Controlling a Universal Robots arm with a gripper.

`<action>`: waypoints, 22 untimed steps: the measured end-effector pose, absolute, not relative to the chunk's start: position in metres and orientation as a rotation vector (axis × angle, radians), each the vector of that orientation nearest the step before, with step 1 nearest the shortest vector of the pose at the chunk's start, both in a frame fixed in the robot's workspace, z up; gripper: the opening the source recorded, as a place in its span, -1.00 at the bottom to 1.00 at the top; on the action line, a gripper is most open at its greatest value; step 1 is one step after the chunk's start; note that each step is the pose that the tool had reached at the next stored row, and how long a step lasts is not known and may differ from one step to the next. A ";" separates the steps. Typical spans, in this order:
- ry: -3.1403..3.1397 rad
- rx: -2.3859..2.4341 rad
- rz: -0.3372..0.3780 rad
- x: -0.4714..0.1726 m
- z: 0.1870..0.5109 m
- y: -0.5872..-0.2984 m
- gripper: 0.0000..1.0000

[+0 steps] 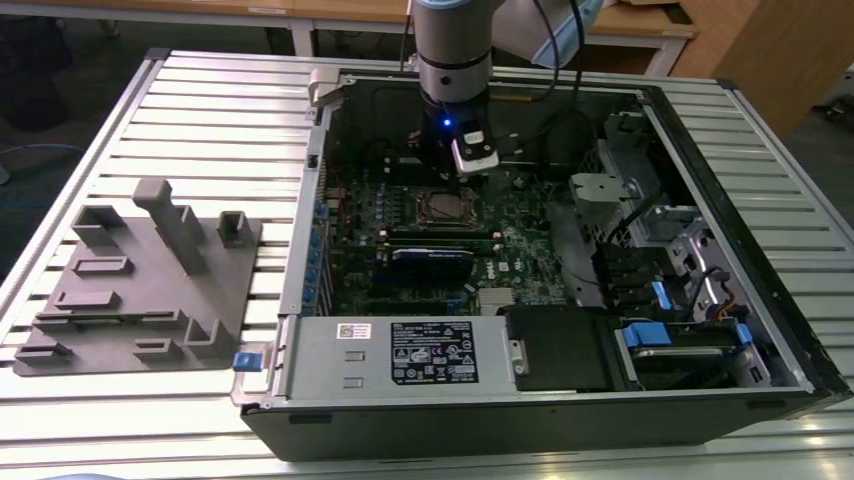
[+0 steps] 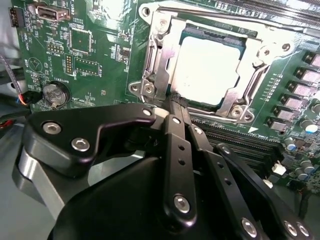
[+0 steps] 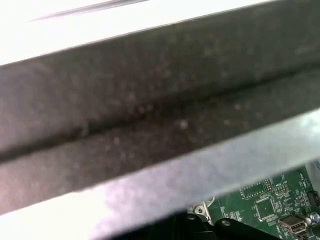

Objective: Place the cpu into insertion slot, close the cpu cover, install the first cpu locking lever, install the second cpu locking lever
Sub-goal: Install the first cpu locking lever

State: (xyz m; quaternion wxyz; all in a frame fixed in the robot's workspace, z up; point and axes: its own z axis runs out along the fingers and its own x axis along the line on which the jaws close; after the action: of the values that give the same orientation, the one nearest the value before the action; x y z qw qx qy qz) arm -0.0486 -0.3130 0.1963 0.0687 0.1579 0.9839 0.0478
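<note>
**CPU seated and covered; levers unclear**

In the exterior view the arm (image 1: 451, 60) reaches down from the far side into an open computer case (image 1: 747, 215) lying on the slatted table (image 1: 200, 110). Its jaws hang just above the far part of the green motherboard (image 1: 514, 235), close beside the insertion slot (image 1: 441, 207) on the exterior view's far side. A grey parts fixture (image 1: 147, 280) sits on the table well apart, at the exterior view's left.

In the second wrist view the jaws are pressed together with no gap showing, and they grip nothing that I can see. Their tip is just beside the near edge of the socket, at or very close to its metal rim; I cannot tell if it touches.

The cpu (image 2: 207, 70) lies flat in the socket, its pale top showing through the window of the cpu cover (image 2: 159, 47). The cover appears folded down over it.

As a judgement, the first two steps look done. Whether either locking lever is latched I cannot tell, so the lever work is probably what remains.
</note>
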 end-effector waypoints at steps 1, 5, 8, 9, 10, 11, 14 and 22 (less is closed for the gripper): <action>2.963 0.476 0.146 -0.049 0.196 -0.313 -0.79; 2.963 0.476 0.151 -0.049 0.200 -0.313 -0.79; 2.963 0.476 0.152 -0.049 0.202 -0.313 -0.79; 2.963 0.476 0.152 -0.049 0.202 -0.313 -0.79; 2.963 0.476 0.151 -0.049 0.203 -0.313 -0.79; 2.963 0.476 0.151 -0.049 0.203 -0.313 -0.79; 2.963 0.476 0.152 -0.049 0.207 -0.313 -0.79; 2.963 0.476 0.152 -0.049 0.208 -0.312 -0.79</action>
State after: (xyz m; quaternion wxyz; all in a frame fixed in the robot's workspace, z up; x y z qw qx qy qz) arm -0.0486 -0.3119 0.2075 0.0682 0.1581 0.9838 0.0506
